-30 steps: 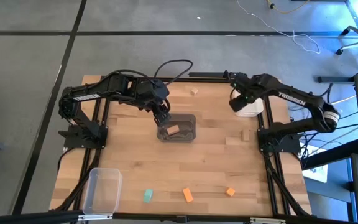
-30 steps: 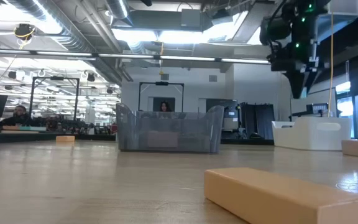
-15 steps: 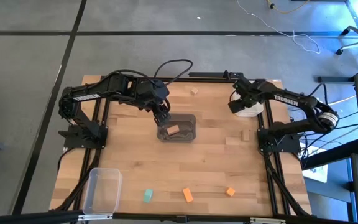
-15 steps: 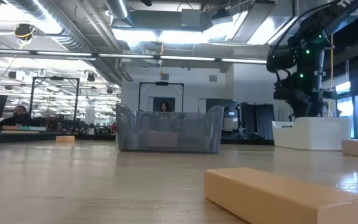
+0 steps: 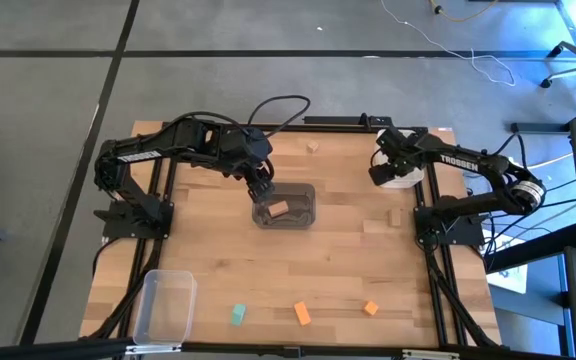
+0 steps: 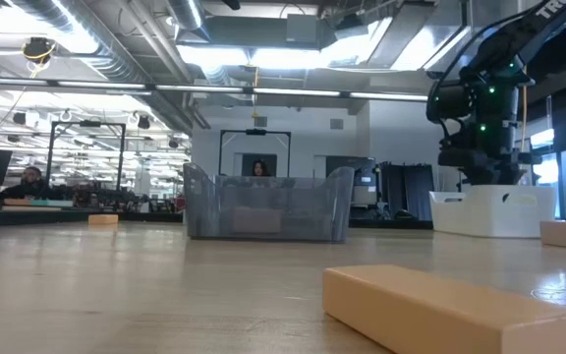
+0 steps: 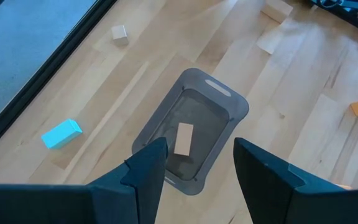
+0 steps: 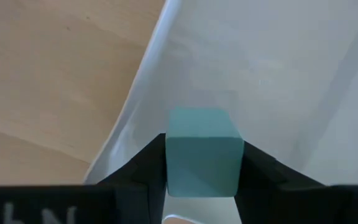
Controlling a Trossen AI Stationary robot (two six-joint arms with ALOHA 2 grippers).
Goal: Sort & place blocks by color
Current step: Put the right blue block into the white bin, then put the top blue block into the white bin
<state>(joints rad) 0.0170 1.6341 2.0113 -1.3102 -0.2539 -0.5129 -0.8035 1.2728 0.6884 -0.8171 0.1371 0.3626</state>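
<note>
Teal block (image 8: 202, 152) clamped between the dark fingers (image 8: 140, 171) of the right pincer (image 8: 204, 163), held over the inside of the white bin (image 8: 272, 74) — seen only from the right wrist. From above, just the right pincer (image 5: 386, 170) lowered at the white bin (image 5: 404, 177) near the desk's far right corner, block hidden under the arm. From desk height, same pincer (image 6: 486, 169) dipping into the white bin (image 6: 499, 212), fingertips lost behind its wall. Left pincer (image 5: 261, 190) poised over the far left corner of the dark grey bin (image 5: 286, 206) at mid-desk, fingers (image 7: 146, 171) spread apart and gripping nothing, as shown from the left wrist. Tan block (image 7: 183, 138) lying flat on the floor of the grey bin (image 7: 229, 106), also visible from above (image 5: 278, 209). On the wooden desk (image 5: 348, 260) near its front edge: second teal block (image 5: 238, 314), orange block (image 5: 302, 313), smaller orange block (image 5: 370, 308), in a loose row well apart from each other. Clear bin (image 5: 163, 302) at the front left corner. Small tan block (image 5: 313, 147) near the far edge, another tan block (image 5: 395, 214) right of the grey bin. From desk height, the larger orange block (image 6: 450, 307) close in the foreground, and a seated person (image 6: 29, 181) far back in the room.
</note>
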